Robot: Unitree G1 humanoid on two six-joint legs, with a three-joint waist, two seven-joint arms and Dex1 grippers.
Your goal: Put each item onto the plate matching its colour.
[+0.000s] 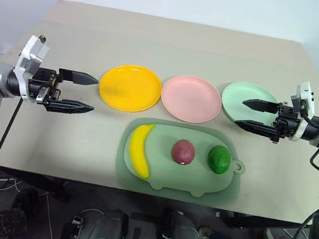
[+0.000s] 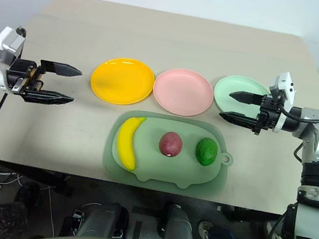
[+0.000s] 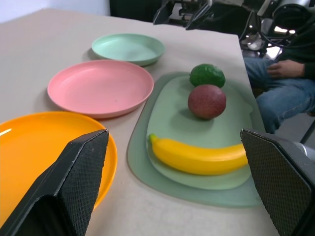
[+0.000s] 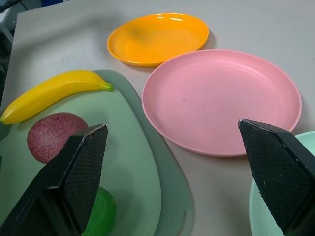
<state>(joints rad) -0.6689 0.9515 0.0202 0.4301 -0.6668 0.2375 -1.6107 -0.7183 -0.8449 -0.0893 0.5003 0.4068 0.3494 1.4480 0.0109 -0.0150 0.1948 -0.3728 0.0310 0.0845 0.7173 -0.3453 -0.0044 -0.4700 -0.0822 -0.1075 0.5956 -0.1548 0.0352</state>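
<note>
Three toy fruits lie in a row on a dull-green mat [image 1: 192, 182] near the table's front: a yellow banana [image 1: 139, 148] on the left, a dark red-purple fruit [image 1: 183, 152] in the middle, and a green fruit [image 1: 219, 159] on the right. Behind the mat stand a yellow-orange plate [image 1: 130, 87], a pink plate [image 1: 191, 98] and a mint green plate [image 1: 236, 95], all bare. My left gripper [image 1: 95, 93] hovers open just left of the yellow-orange plate, holding nothing. Over the mint green plate's right part my right gripper [image 1: 239, 111] is open and holds nothing.
The beige table [image 1: 88, 35] has bare surface behind the plates and to the left of the mat. The mat's small tab [image 1: 238, 166] juts out to the right. A person's legs in jeans [image 3: 280, 98] are beyond the table's right side.
</note>
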